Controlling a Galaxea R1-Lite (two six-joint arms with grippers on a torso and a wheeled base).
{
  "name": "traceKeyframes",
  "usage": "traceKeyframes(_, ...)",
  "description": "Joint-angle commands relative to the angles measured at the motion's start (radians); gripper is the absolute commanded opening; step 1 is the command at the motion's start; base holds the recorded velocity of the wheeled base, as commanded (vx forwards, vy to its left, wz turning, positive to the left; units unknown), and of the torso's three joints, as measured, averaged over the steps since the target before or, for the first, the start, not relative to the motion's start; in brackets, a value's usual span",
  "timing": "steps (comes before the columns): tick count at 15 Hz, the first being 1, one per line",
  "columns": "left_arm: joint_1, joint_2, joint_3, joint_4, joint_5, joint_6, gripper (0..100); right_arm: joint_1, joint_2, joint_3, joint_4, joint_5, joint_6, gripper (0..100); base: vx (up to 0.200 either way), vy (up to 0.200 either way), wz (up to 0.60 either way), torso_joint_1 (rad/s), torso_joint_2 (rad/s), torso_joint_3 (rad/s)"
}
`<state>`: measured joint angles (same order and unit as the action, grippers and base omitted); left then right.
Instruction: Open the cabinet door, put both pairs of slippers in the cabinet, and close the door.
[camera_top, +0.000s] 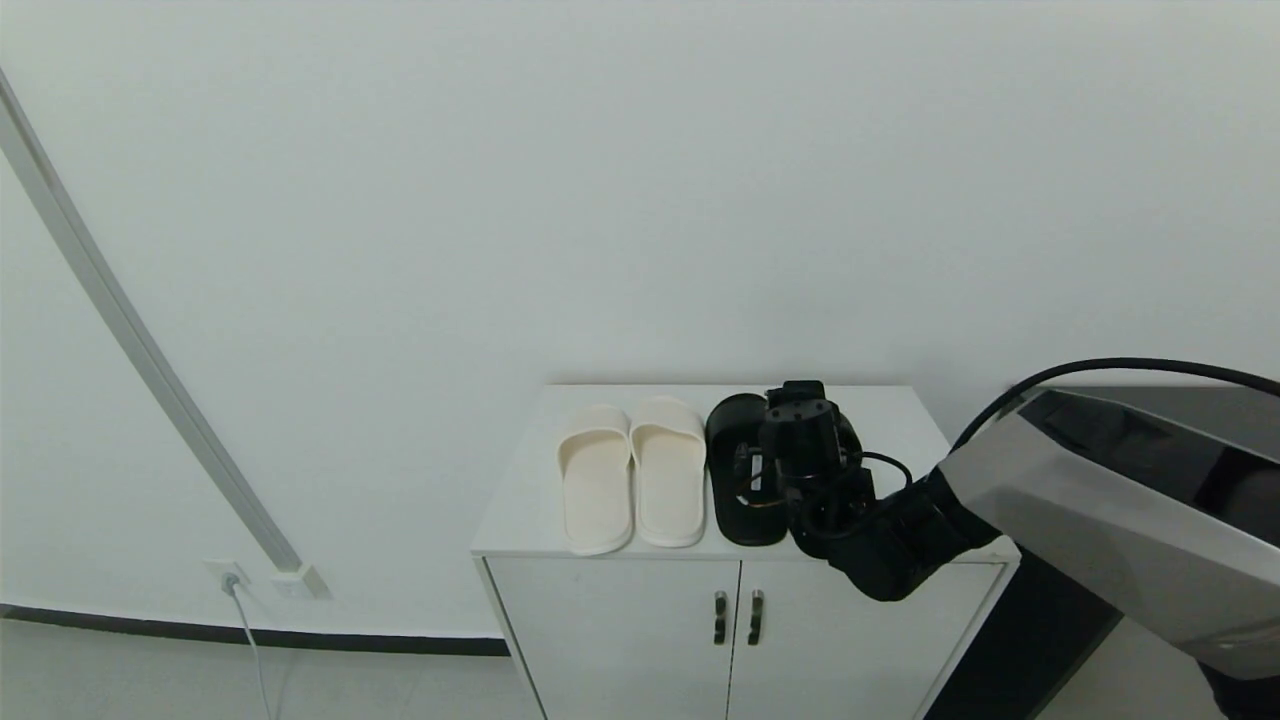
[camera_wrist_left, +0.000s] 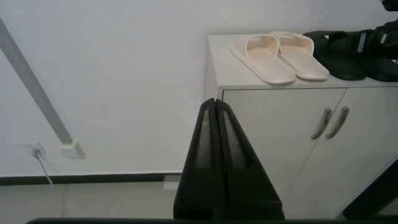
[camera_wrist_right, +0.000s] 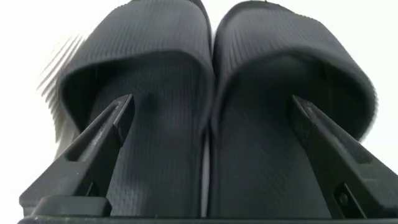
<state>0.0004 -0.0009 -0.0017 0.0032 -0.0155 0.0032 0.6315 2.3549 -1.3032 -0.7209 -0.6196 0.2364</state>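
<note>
Head view: 1 white cabinet (camera_top: 610, 640) against the wall, 2 doors, both shut, 2 dark vertical handles (camera_top: 719, 616) at the centre seam. On its top are 4 slippers in 2 pairs. The 2 cream slippers (camera_top: 650, 480) lie side by side and touching, soles down, toes toward the wall. The 2 black slippers (camera_top: 730, 520) lie just beside them on the robot's right, facing the same way. The right gripper (camera_top: 797, 400) sits over the black pair and hides most of the right-hand one. 1 grey cable duct (camera_top: 130, 330) runs diagonally down the wall to a wall box beside 1 socket (camera_top: 228, 575) with a cord plugged in. Left wrist view: the left gripper (camera_wrist_left: 216, 106) has its 2 fingers pressed flat together with nothing between them, low in front of the cabinet (camera_wrist_left: 273, 124) and well apart from it. Doors are shut, and the cream slippers (camera_wrist_left: 280, 56) and black slippers (camera_wrist_left: 348, 53) are up top. Right wrist view: the right gripper (camera_wrist_right: 211, 99) is spread wide, its 2 fingers (camera_wrist_right: 93, 149) straddling the black slippers (camera_wrist_right: 155, 56), 1 finger at each outer side. The straps are ribbed matte black and the 2 slippers press together at the middle. Can't tell if the fingers touch them.
</note>
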Motion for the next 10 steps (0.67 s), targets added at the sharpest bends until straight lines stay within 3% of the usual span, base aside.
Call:
traceKeyframes(1, 0.001, 0.001, 0.0, 0.0, 0.0, 0.0, 0, -0.013, 0.04, -0.044, 0.001, 0.001, -0.003, 100, 0.0, 0.0, 0.0, 0.0, 0.0, 0.0)
traceKeyframes(9, 0.001, 0.001, 0.0, 0.0, 0.0, -0.003, 0, -0.046, 0.121, -0.143, -0.035, 0.027, -0.046, 100, 0.0, 0.0, 0.0, 0.0, 0.0, 0.0)
traceKeyframes(10, 0.001, 0.001, 0.0, 0.0, 0.0, -0.003, 0, -0.05, 0.121, -0.148, -0.037, 0.027, -0.045, 0, 0.0, 0.0, 0.0, 0.0, 0.0, 0.0)
